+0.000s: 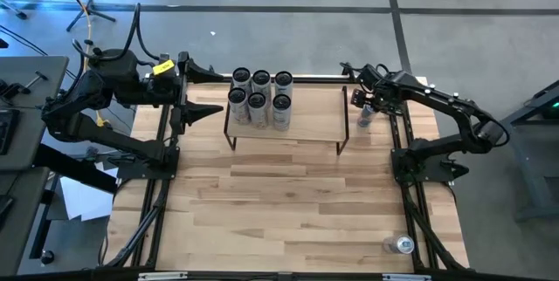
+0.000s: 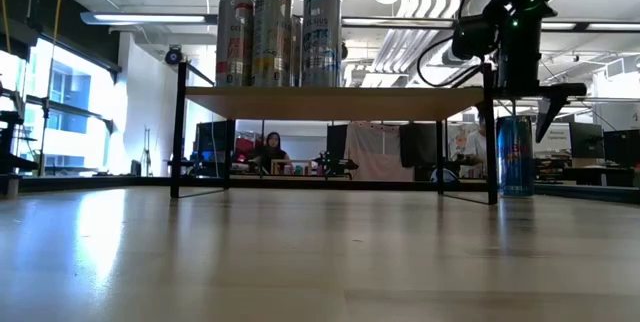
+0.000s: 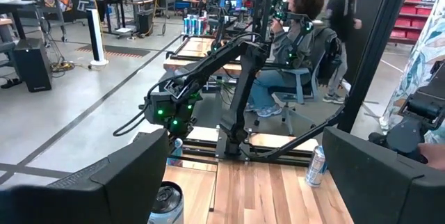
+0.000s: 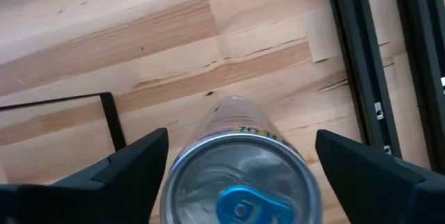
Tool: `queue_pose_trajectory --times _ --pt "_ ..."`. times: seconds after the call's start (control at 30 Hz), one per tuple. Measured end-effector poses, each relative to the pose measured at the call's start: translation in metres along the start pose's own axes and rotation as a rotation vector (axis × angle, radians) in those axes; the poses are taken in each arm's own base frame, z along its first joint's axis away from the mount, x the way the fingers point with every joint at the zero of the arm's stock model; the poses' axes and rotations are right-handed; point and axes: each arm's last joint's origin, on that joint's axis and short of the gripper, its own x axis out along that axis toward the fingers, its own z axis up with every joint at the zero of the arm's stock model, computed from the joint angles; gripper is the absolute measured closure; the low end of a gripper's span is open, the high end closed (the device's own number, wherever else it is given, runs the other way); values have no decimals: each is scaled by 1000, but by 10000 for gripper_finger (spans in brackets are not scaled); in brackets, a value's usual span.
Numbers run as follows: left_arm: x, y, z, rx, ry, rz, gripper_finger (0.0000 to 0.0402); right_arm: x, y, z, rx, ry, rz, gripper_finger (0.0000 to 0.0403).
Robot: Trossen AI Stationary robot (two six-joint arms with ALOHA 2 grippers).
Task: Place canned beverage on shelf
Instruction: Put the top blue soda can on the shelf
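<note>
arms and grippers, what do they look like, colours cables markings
Both arms are dark, near black, built of jointed tube-like links. The left arm carries a yellow tag near its wrist and loose black cables. The right arm shows small green lights at its wrist. The right gripper has two broad, flat, wedge-shaped black fingers.

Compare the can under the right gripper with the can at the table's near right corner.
The can under the right gripper stands beside the shelf; the corner can stands far from it, near the table edge. The right gripper hangs open over the first; nothing is near the corner can. Both stand upright on the table.
</note>
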Motion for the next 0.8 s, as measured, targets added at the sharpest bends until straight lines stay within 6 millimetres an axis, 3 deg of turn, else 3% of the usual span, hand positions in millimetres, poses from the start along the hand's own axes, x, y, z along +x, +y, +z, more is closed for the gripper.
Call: queue_pose_trajectory --times 0.5,0.8 --pt "0 0 -2 2 22 1 51 3 4 1 -29 4 24 182" --pt "0 0 -2 -4 22 1 51 0 5 -4 -82 24 36 181"
